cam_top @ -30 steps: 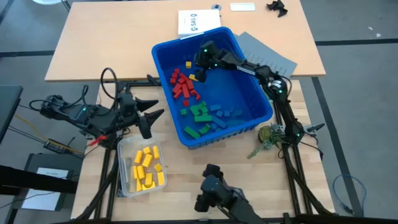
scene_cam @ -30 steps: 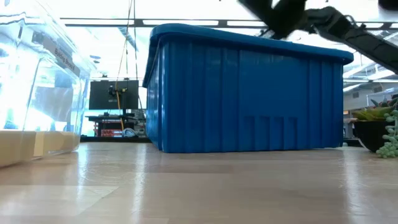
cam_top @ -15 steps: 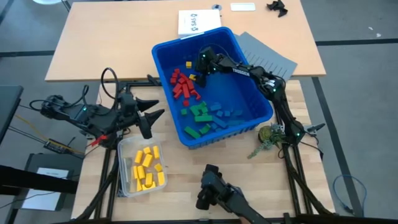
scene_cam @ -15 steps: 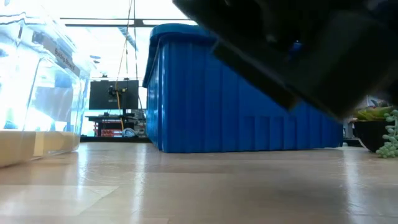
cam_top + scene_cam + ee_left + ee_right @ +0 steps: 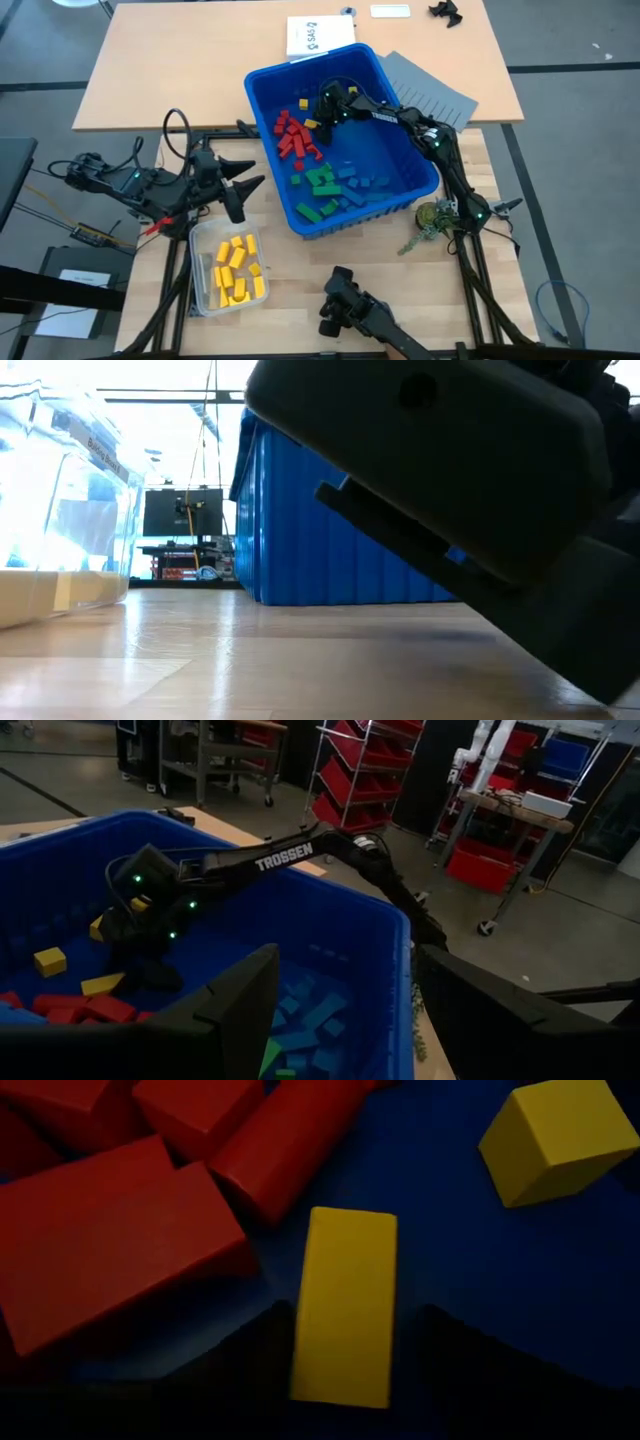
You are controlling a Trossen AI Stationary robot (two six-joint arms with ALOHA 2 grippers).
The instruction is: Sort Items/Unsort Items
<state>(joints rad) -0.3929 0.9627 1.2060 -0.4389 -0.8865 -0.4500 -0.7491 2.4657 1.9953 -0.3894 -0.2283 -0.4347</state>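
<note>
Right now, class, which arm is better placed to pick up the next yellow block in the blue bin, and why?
The right. The right gripper is down inside the blue bin, its fingers on either side of a yellow block. The left gripper waits outside the bin.

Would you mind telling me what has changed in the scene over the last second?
The right gripper has dropped lower into the blue bin, and its fingers now straddle a yellow block beside the red blocks; a firm grip isn't visible yet. A dark device at the table's near edge has shifted and now blocks much of the low view. The left gripper, the clear box of yellow blocks and the bin's other blocks stayed put.
</note>
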